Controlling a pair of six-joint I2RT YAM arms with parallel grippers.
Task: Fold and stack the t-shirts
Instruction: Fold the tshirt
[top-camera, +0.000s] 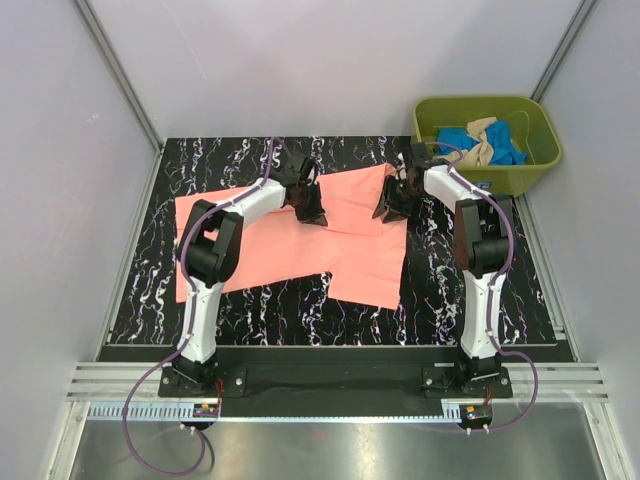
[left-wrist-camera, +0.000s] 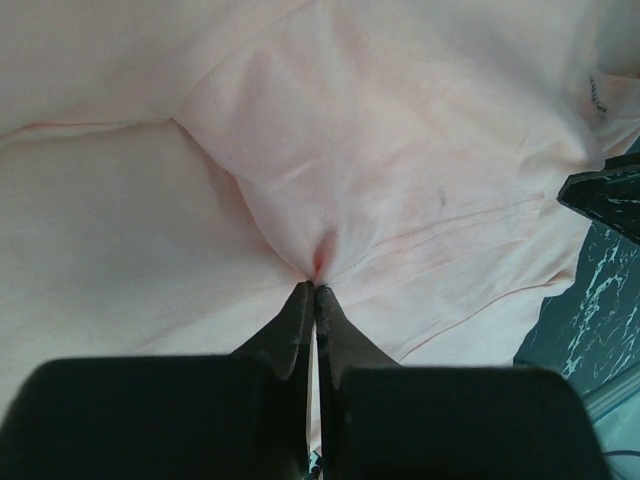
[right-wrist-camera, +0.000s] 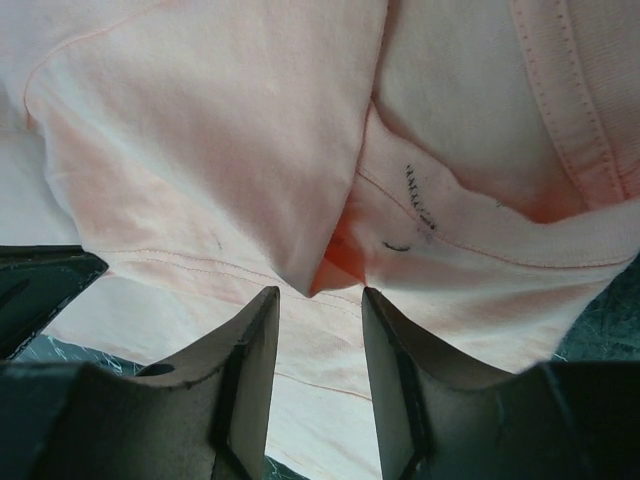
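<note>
A salmon-pink t-shirt (top-camera: 300, 250) lies spread on the black marbled table (top-camera: 200, 160). My left gripper (top-camera: 308, 205) rests on its upper middle. In the left wrist view this gripper (left-wrist-camera: 316, 287) is shut on a small pinch of the pink cloth (left-wrist-camera: 400, 150), which puckers toward the tips. My right gripper (top-camera: 392, 205) is at the shirt's upper right edge. In the right wrist view it (right-wrist-camera: 320, 295) stands open, its fingers (right-wrist-camera: 258, 330) either side of a folded corner of the shirt (right-wrist-camera: 200, 120) near the collar band. A blue t-shirt (top-camera: 505, 145) and a beige one (top-camera: 480, 135) lie in the tub.
An olive-green plastic tub (top-camera: 530, 165) stands at the back right corner of the table. Grey walls with metal rails close in the table on three sides. The two grippers are close together over the shirt's top edge.
</note>
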